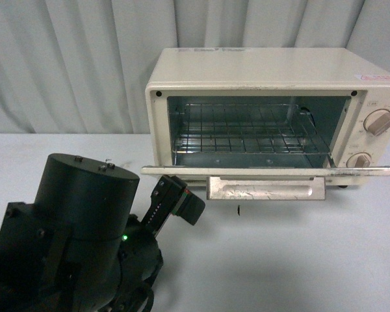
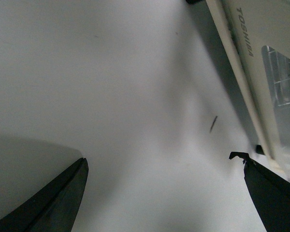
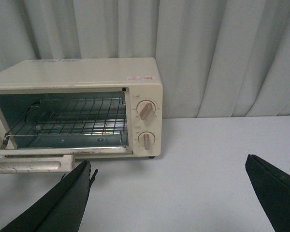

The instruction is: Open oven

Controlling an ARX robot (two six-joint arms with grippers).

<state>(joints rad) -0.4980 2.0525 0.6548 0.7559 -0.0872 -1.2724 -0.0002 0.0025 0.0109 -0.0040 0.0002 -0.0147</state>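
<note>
oven (image 1: 266, 68) door (image 1: 266, 171) down flat, left gripper (image 2: 159, 157) near edge

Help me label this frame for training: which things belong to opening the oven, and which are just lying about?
Job: TOSHIBA toaster oven, its dropped-open door, bar handle, left end effector.
Just there: knobs, wire rack, curtain, table, small dark mark.

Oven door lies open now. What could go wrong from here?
The left gripper, jaws open, sits close below the left end of the door; raising it could knock the door shut. The door and its handle jut over the table, so a sweeping arm might catch them.
</note>
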